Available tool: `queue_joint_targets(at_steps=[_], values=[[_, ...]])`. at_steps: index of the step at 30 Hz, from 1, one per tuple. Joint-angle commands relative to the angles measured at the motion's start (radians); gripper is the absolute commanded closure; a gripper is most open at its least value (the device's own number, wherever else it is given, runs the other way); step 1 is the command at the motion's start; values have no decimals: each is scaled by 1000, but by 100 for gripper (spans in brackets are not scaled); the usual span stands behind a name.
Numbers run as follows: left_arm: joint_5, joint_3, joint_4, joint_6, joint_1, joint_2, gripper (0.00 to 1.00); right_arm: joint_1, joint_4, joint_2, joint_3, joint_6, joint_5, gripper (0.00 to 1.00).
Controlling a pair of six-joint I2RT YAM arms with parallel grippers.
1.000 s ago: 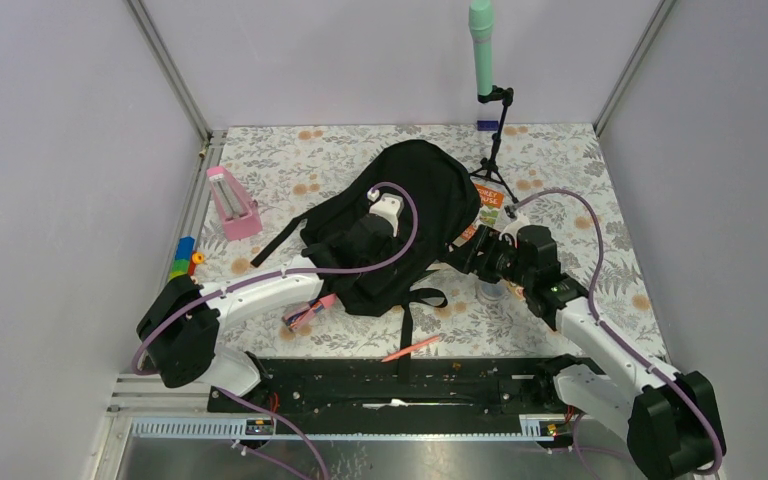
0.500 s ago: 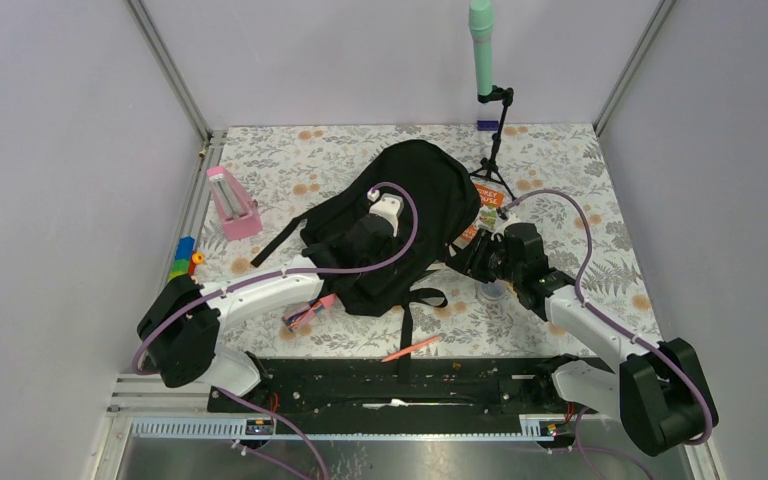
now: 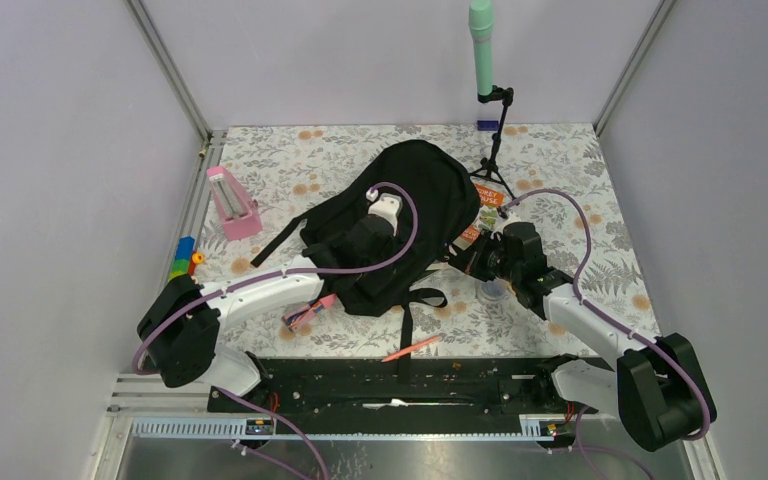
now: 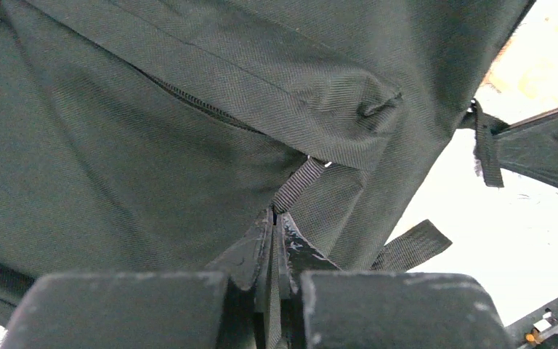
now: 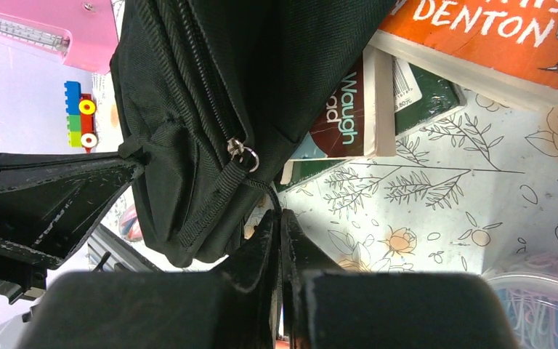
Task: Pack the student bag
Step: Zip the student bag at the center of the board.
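Top view: the black, round-topped student bag (image 3: 430, 190) is lying mid-bench (image 3: 290, 160), straps trailing toward the arms.

Left wrist: the left fingers (image 4: 272, 222) are pinching its webbing strap (image 4: 299, 183) tight.

Right wrist: an orange book (image 5: 479, 33) is showing "DENTON" and a maroon book (image 5: 341, 109) "Waugh". The right fingers (image 5: 280, 222) are squeezing shut on the bag's zipper cord (image 5: 267, 190).

— What sort of place is this?
— A robot lab, a test cell. A left arm (image 3: 260, 285) and a right arm (image 3: 590, 320) sit on a black rail (image 3: 360, 385) at the table's near edge, each trailing a purple cable (image 3: 405, 215).
— The flowered cloth (image 3: 330, 160) looks homely.
— Only a cover. Bare lilac walls (image 3: 50, 150), metal posts (image 3: 166, 65) in the corners, a tripod (image 3: 496, 140) at the back. Bag (image 3: 420, 190), blocks (image 3: 182, 258) and books (image 3: 488, 208) lie about like props.
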Motion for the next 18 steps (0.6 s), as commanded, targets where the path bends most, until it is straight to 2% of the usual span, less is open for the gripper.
queue_joint_targets(at_steps=[1, 18], values=[[-85, 45, -32, 1, 21, 10, 100, 8, 37, -14, 8, -10, 42, 100], [-42, 48, -14, 20, 145, -6, 100, 7, 21, -12, -10, -32, 76, 100]])
